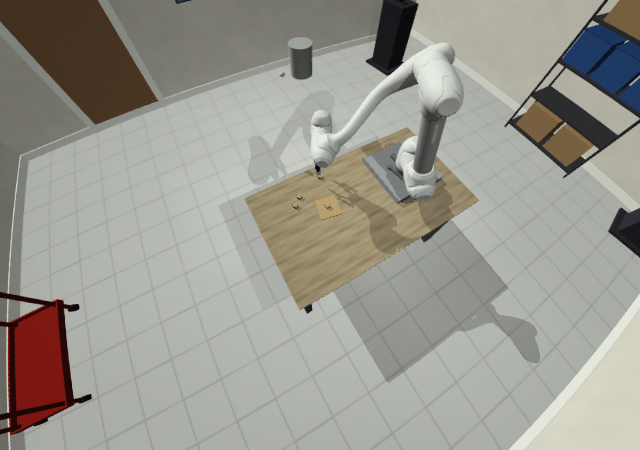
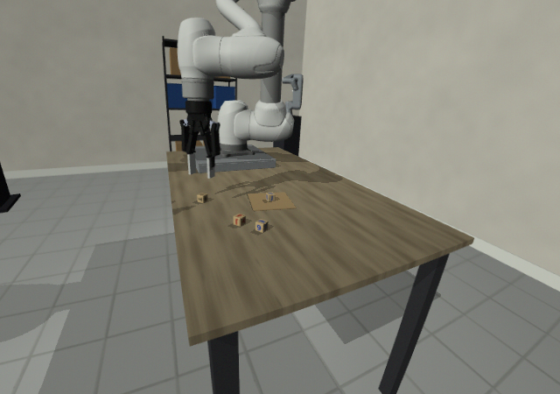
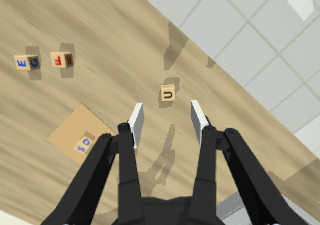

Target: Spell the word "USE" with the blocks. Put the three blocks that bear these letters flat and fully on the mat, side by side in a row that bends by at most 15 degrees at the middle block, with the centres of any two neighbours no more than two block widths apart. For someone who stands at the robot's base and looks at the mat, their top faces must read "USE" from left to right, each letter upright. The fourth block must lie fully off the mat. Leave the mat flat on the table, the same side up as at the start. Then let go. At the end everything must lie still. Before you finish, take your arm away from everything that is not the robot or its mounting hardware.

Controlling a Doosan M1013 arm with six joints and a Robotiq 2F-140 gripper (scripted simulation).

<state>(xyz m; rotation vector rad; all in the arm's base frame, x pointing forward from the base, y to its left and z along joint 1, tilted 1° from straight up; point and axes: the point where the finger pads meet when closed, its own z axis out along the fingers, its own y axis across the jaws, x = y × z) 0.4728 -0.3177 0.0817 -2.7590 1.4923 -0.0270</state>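
Overhead, the gripper (image 3: 167, 118) hung above the U block (image 3: 167, 93), its jaws partly drawn in to a middling gap and holding nothing. In the wrist view that block lay on the bare table (image 2: 316, 245) near the edge, well apart from the mat (image 3: 75, 133). On the mat sat the S block (image 3: 84, 145) alone. The E block (image 3: 21, 62) and the F block (image 3: 58, 59) stood just beside each other on the wood, beyond the mat's far corner in that view.

Judging by this, the step in hand was the fetching of the U: the gripper was lined up over it but had not come down. The next move would call for a straight descent until the pads (image 3: 136, 119) bracketed the block's two sides, then a squeeze. The narrowed gap left only modest room either side, so the centring would have to be good. After that the block would need setting down beside the S with its letter upright for a reader at the base, and the E would have to follow. The F already lay off the mat.

From the top view the blocks were mere specks, their letters unreadable. In the exterior view the gripper's height above the table was hard to judge. The wrist view cut off the gripper's own body at the bottom edge.
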